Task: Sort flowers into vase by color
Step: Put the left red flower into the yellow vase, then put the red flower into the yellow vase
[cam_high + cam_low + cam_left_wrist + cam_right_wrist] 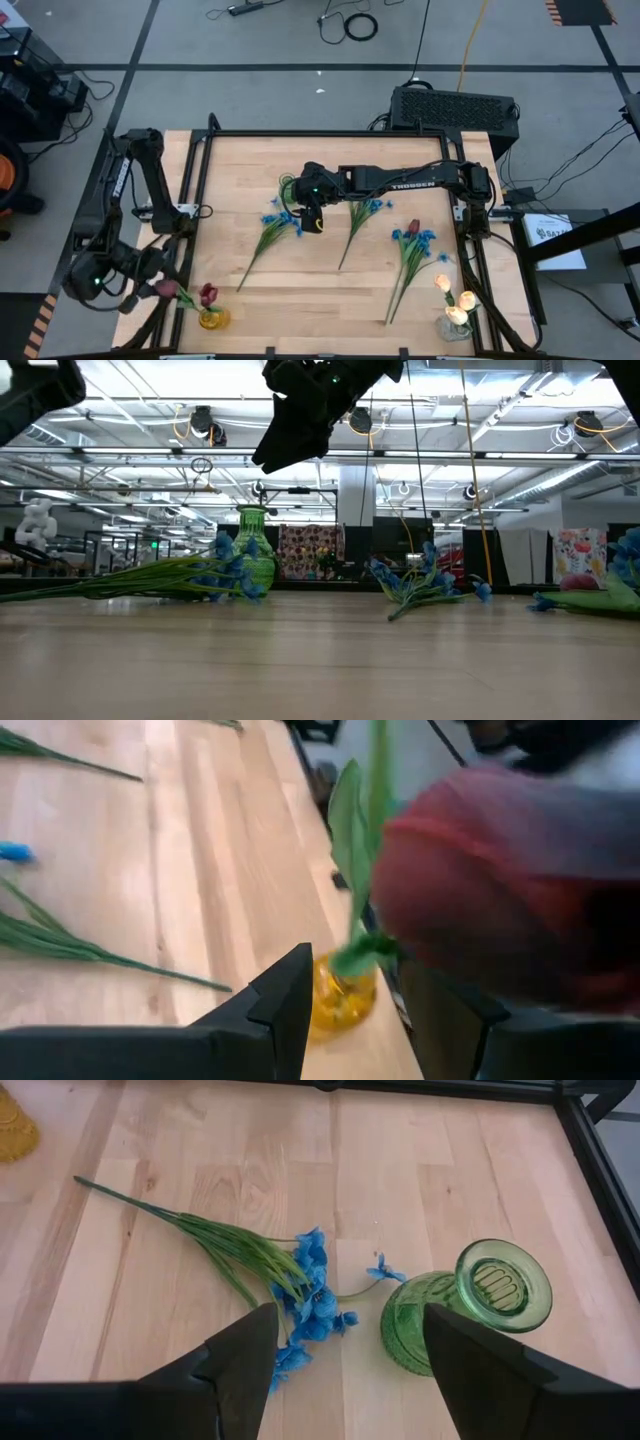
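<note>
Yellow tulips already in their vase, one red tulip in the yellow vase, another held by left gripper, blue flowers lying under part-open right gripper.

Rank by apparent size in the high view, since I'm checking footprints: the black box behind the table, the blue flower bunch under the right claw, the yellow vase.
1. Black box
2. Blue flower bunch
3. Yellow vase
</note>
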`<state>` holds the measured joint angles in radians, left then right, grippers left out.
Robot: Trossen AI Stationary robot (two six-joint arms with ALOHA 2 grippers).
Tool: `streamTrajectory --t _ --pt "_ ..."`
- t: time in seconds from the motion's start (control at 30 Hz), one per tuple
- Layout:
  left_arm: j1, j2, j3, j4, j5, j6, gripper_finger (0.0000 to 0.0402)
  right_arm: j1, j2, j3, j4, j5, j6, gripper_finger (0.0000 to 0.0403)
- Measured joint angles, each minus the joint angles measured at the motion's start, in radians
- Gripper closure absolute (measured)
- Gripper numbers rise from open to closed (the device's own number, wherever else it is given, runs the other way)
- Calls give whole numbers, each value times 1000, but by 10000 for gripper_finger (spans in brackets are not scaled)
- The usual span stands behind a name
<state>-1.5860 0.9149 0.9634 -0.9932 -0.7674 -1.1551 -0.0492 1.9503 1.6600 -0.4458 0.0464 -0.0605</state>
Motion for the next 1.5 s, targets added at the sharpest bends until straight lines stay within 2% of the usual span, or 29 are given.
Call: streamTrajectory --t 0.23,0.33,0.53,0.6,0.8,0.97,1.2,1.33,1.5 --pt "-38 -104 0 2 162 34 249 7 0 0 -4 0 -8 161" --pt "-61 -142 1 -27 169 -17 249 8 0 0 -9 0 -8 161" --pt "-73 -177 1 -245 161 -195 249 8 0 0 -11 0 -8 161" --pt "-73 -178 1 -263 111 -180 249 9 0 0 -11 0 -8 161" --pt "-52 -180 1 -283 -143 -60 249 9 0 0 -8 0 -11 161" --pt "2 -189 1 -366 -217 -68 249 9 0 0 1 0 -11 161" --pt "114 -198 1 -360 -365 -60 249 10 0 0 8 0 -11 161" --pt "182 -193 1 -233 -389 55 249 10 0 0 17 1 -15 161" --pt "278 -155 1 60 -390 365 249 18 -7 0 12 12 -30 161"
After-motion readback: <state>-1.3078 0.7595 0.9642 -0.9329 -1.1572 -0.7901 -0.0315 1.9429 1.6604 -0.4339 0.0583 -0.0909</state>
